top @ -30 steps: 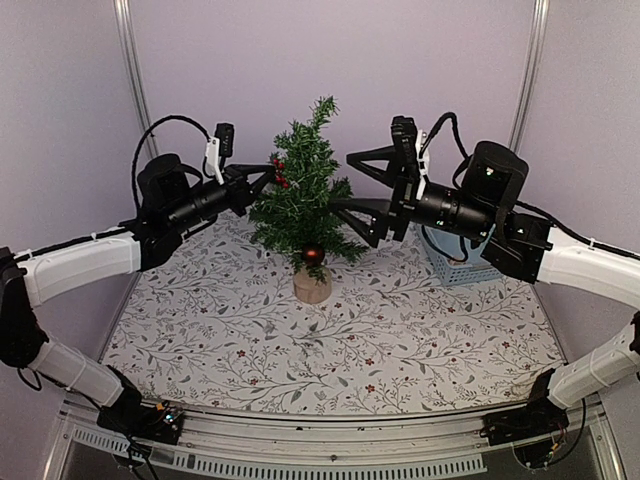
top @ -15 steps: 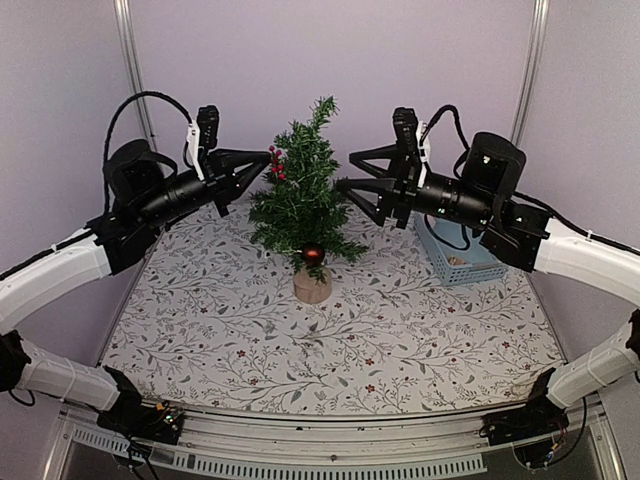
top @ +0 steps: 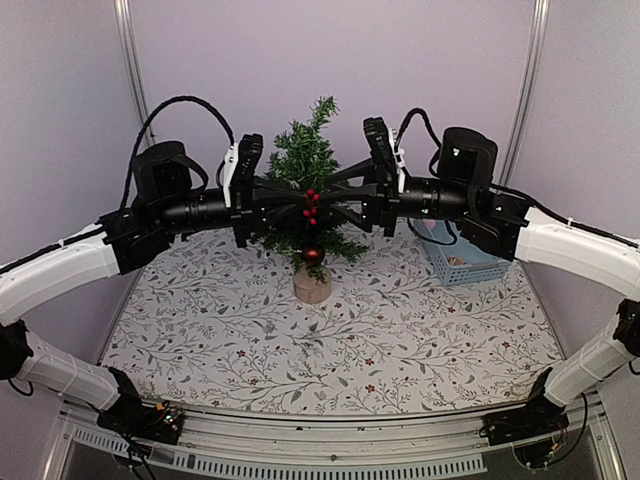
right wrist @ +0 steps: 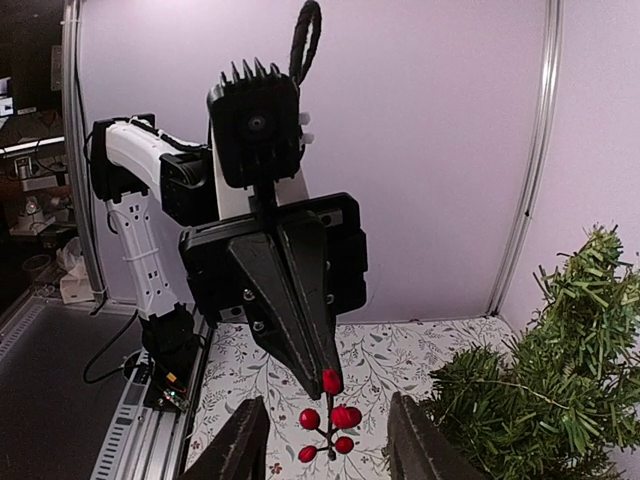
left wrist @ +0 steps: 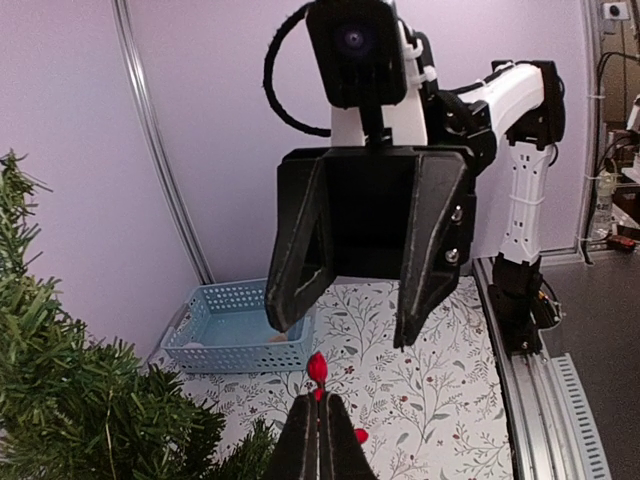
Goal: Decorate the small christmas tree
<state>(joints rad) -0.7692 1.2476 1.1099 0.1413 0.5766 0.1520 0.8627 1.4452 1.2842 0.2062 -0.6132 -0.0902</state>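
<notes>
The small christmas tree (top: 305, 155) stands at the back middle of the table on its pale stump (top: 312, 286), with a red ball (top: 313, 254) low on it. In front of the tree my left gripper (top: 298, 205) is shut on the stem of a red berry sprig (top: 311, 205). The right wrist view shows the berry sprig (right wrist: 338, 428) hanging from the left gripper (right wrist: 326, 378). My right gripper (right wrist: 330, 448) faces it, open, one finger on each side of the berries and touching none. The left wrist view shows the right gripper (left wrist: 345, 335) just beyond the left gripper (left wrist: 320, 425).
A pale blue perforated basket (top: 470, 268) sits at the back right by the wall. The table carries a leaf-patterned cloth (top: 330, 350). Purple walls and metal corner posts (top: 130, 70) close in the back and sides.
Both arms swung inward to meet in front of the tree. The left one carried the berry sprig from the tree's left side to the middle. The right jaws narrowed around it.
</notes>
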